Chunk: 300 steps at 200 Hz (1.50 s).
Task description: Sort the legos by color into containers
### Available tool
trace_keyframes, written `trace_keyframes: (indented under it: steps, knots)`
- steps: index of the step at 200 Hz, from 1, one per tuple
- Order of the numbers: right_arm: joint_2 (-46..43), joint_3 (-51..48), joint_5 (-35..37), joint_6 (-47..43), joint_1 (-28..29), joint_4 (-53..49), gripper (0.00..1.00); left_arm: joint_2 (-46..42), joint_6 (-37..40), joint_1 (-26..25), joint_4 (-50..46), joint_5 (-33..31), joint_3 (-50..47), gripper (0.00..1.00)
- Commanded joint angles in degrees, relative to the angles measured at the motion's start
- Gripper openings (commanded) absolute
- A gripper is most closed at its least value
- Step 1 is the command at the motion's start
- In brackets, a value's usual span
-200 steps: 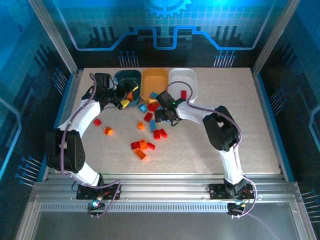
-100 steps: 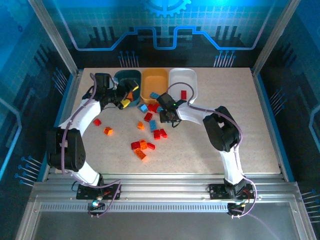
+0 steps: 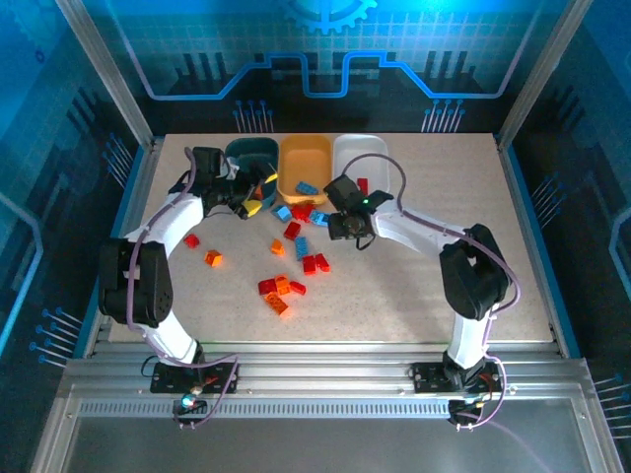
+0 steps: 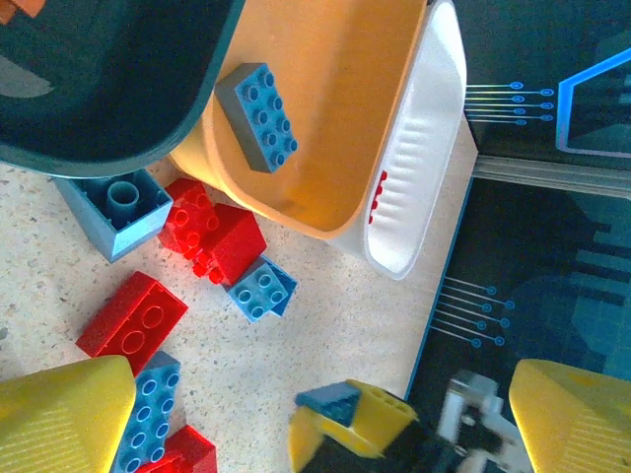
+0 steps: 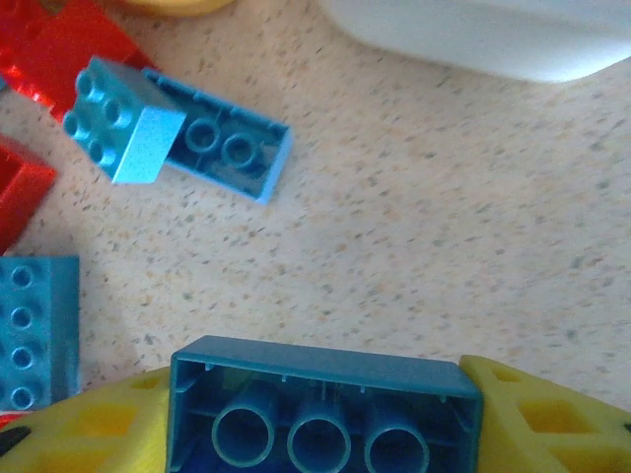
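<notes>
A: Surface and room?
B: Beige speckled table point(image 3: 424, 286). It sits in a metal frame point(image 3: 108, 74) with blue-lit walls point(image 3: 444, 49) that carry circuit lines. A slotted rail point(image 3: 325, 379) runs along the near edge under the arm bases.

A: Counts?
B: Two arms and three tubs. The tubs sit in a row at the far edge: teal tub point(image 3: 242, 150) left, orange tub point(image 3: 306, 156) middle, white tub point(image 3: 380, 158) right. I see one brick in each: an orange bit point(image 4: 14, 8) in teal, a blue brick point(image 4: 256, 116) in orange, a red brick point(image 3: 362, 184) in white.

A: Loose ones?
B: Four loose orange point(image 3: 212, 257), three or four loose blue point(image 3: 302, 246) and about seven loose red point(image 3: 266, 286). The red cluster point(image 3: 301, 210) just near the orange tub is too tight to count. All of them lie left of centre.

A: Grippers?
B: Left gripper point(image 3: 256, 194) is spread wide with nothing in it, over the teal tub's near rim. Right gripper point(image 5: 315, 434) is pinching another blue one, hollow side to its camera. That gripped brick point(image 5: 325, 372) is above the table, just near the white tub.
</notes>
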Motion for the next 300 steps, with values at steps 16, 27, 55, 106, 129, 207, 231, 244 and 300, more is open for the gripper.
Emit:
trace_keyframes:
  steps: [16,27,55,106,129,207,231,244,300]
  knots:
    - [3.08,10.13,1.14,-5.24,-7.36,-3.54,0.54,1.15,2.04,0.17,-1.43,1.95,2.17,0.99]
    - [6.51,14.62,0.95,-6.06,-9.82,-3.73,0.54,0.94,2.41,0.09,-1.72,1.95,2.40,0.99]
    - [15.88,25.55,-1.34,-5.14,-14.04,-5.12,0.53,0.82,4.80,-0.18,-3.83,1.32,3.85,0.99]
    - [25.38,40.89,0.46,-3.89,-15.49,-12.59,0.53,1.05,7.25,-0.94,-4.49,1.32,4.57,0.99]
    - [19.70,36.78,0.35,-3.55,-14.07,-13.13,0.52,1.17,9.20,-1.92,-4.95,0.14,4.71,0.99]
    - [25.05,38.77,-5.23,-8.24,-4.99,-1.18,0.53,-0.78,12.39,-3.84,-6.45,-3.35,4.68,0.99]
    - [33.86,50.97,-4.66,-10.12,-4.00,-6.65,0.56,-2.29,14.61,-3.78,-8.06,-5.57,5.12,0.99]
    - [36.66,55.55,-4.41,-10.51,-4.11,-9.05,0.58,-3.17,15.27,-3.76,-8.16,-5.87,5.24,0.99]
    - [29.86,54.32,-4.28,-15.23,-3.39,-5.98,0.92,-2.84,15.21,-3.54,-5.96,-4.45,4.91,0.99]
